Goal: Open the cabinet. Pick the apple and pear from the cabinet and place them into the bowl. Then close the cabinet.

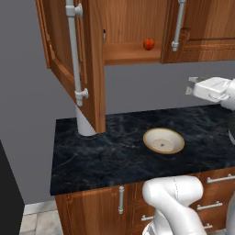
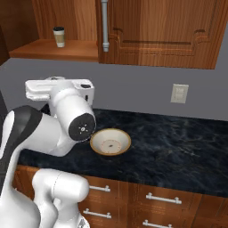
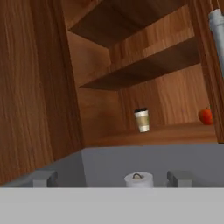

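Note:
The cabinet (image 1: 133, 27) has its left door (image 1: 92, 64) swung open and its right door (image 1: 202, 27) closed. On the lower shelf sits the red apple (image 1: 148, 44), which the hand view shows at far right, the apple (image 3: 205, 116). The pear is out of view. Below, the bowl (image 1: 163, 140) rests empty on the dark counter, the same bowl (image 2: 110, 141) seen just right of my arm. My gripper (image 3: 110, 178) is open and empty, below and in front of the shelf, looking up into the cabinet. The hand (image 1: 210, 88) hovers above the counter to the right of the bowl.
A paper coffee cup (image 3: 141, 119) stands on the same shelf left of the apple, also the cup (image 2: 59, 36). A paper towel roll (image 1: 85, 121) stands on the counter (image 1: 114, 156) behind the open door. The right door's bar handle (image 1: 179, 23) hangs close to the apple. A wall outlet (image 2: 179, 93) is at right.

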Available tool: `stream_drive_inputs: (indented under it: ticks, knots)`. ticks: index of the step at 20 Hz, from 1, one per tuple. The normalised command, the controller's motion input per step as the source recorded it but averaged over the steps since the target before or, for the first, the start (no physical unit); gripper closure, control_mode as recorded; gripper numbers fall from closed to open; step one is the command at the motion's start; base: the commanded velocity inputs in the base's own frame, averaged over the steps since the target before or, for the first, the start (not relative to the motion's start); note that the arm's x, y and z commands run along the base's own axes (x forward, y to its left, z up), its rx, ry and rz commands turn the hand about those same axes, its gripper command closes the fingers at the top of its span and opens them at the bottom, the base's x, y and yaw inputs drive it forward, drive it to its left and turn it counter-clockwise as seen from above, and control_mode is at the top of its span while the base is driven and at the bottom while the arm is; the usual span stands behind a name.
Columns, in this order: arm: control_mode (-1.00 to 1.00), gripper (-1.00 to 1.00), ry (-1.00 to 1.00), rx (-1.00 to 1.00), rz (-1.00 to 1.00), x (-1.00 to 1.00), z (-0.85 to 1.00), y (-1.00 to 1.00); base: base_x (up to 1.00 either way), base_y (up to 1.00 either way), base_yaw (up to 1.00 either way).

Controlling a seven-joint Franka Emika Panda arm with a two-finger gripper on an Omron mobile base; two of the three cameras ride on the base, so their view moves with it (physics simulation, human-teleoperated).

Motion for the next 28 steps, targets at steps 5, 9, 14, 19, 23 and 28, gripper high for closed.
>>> stream_drive_inputs:
  ticks: [5,9,14,19,23,28]
  knots:
    - [-1.00,-1.00,-0.12,-0.03,-0.36,0.00,0.30,-0.11,0.00,0.00,0.00]
    - [-1.00,-1.00,-0.04,0.00,-0.16,0.02,0.24,-0.01,0.00,0.00,0.00]
    - [-1.00,-1.00,0.00,0.01,-0.01,0.02,0.20,-0.04,0.00,0.00,0.00]
    - [-1.00,-1.00,-0.07,0.00,-0.10,0.00,0.13,-0.47,0.00,0.00,0.00]
    - [-1.00,-1.00,-0.09,0.00,-0.12,0.30,0.04,-0.38,0.00,0.00,0.00]
    - [-1.00,-1.00,-0.01,0.00,0.00,0.84,0.00,-0.14,0.00,0.00,0.00]
